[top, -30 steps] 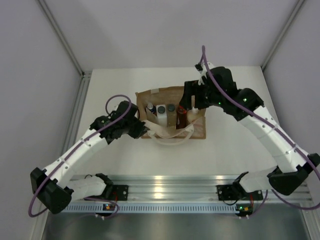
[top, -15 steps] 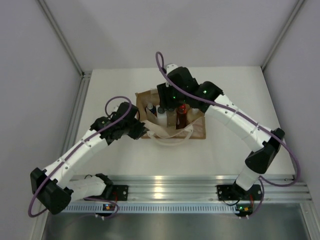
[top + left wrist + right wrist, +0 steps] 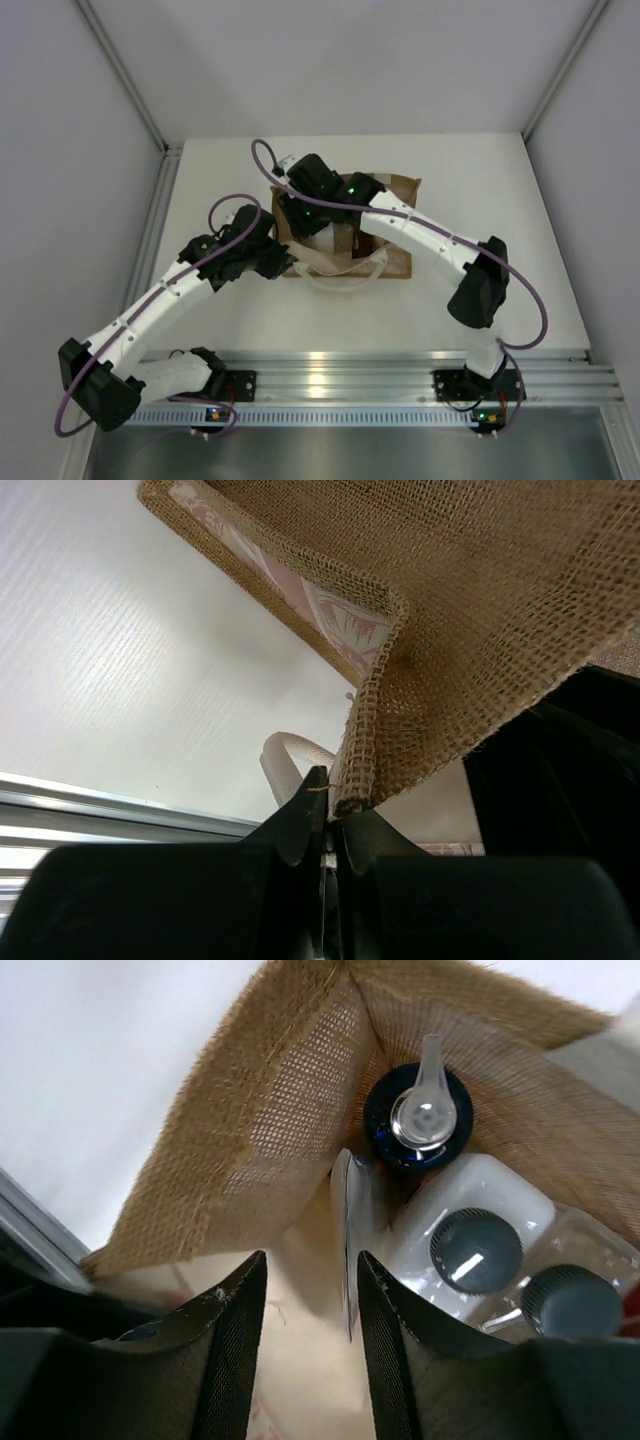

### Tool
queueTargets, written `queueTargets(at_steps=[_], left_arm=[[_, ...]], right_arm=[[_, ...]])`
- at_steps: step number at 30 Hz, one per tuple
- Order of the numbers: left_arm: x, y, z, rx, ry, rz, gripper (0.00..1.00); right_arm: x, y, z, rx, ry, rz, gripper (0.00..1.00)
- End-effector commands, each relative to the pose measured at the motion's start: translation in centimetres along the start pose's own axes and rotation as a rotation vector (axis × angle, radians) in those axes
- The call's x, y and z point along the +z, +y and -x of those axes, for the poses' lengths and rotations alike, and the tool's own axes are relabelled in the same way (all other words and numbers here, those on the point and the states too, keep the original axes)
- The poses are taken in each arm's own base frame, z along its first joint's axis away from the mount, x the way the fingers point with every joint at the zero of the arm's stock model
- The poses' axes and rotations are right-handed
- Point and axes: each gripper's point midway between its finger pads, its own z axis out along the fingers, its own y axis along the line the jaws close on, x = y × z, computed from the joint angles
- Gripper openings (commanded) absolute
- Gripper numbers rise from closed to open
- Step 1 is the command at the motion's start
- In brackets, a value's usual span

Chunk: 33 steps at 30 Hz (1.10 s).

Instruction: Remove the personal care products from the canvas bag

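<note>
Left hand clamped, right hand ajar

White table with canvas bag atop

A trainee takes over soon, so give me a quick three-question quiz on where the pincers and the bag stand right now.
1. True or false: the left pincer is clamped on the rim of the tan woven canvas bag.
2. Which bottle stands in the bag's corner in the right wrist view? A: red-capped bottle. B: bottle with a translucent nozzle on a dark collar. C: orange bottle.
3. Fill in: the right pincer, jaws apart over the bag's opening, holds ____.
Key: 1 true; 2 B; 3 nothing.
</note>
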Motion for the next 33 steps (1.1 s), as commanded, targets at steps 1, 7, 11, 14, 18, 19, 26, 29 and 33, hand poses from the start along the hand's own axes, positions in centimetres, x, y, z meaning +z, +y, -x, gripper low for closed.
queueTargets(at_steps=[1,7,11,14,18,19,26,29,33], left_arm=[[0.2,1.2,0.1,-0.048,-0.015,0.041,0.00],[0.0,0.8,0.2,-0.042,-0.015,0.028,0.00],[-0.5,0.4,0.4,-0.040,-0.025,0.008,0.00],[-0.8,0.3,0.6,-0.035,-0.034,-0.002,0.00],[-0.8,0.3,0.5,-0.032,-0.027,-0.001,0.00],[-0.8,0.3,0.5,-0.029,-0.026,-0.004,0.00],[-1.0,0.0,0.6,-0.024,-0.031,-0.011,0.00],[-1.0,0.1,0.7,-0.024,-0.036,-0.011,0.00],[-1.0,0.3,0.8,-0.025,-0.042,-0.009,0.00]], right_arm=[[0.8,1.0,1.6,-0.043,-0.045,0.018,0.39],[4.3,0.4,-0.5,-0.072,0.014,-0.007,0.35],[5.8,0.7,-1.8,-0.072,0.037,-0.007,0.32],[7.2,0.6,-3.1,-0.074,0.061,-0.024,0.35],[8.5,0.2,-3.7,-0.062,0.070,-0.050,0.34],[8.6,0.2,-3.6,-0.061,0.066,-0.055,0.29],[5.2,0.2,0.6,-0.046,-0.074,-0.065,0.00],[1.3,0.3,3.9,-0.016,-0.181,-0.067,0.00],[-2.1,0.2,6.3,0.011,-0.267,-0.081,0.00]])
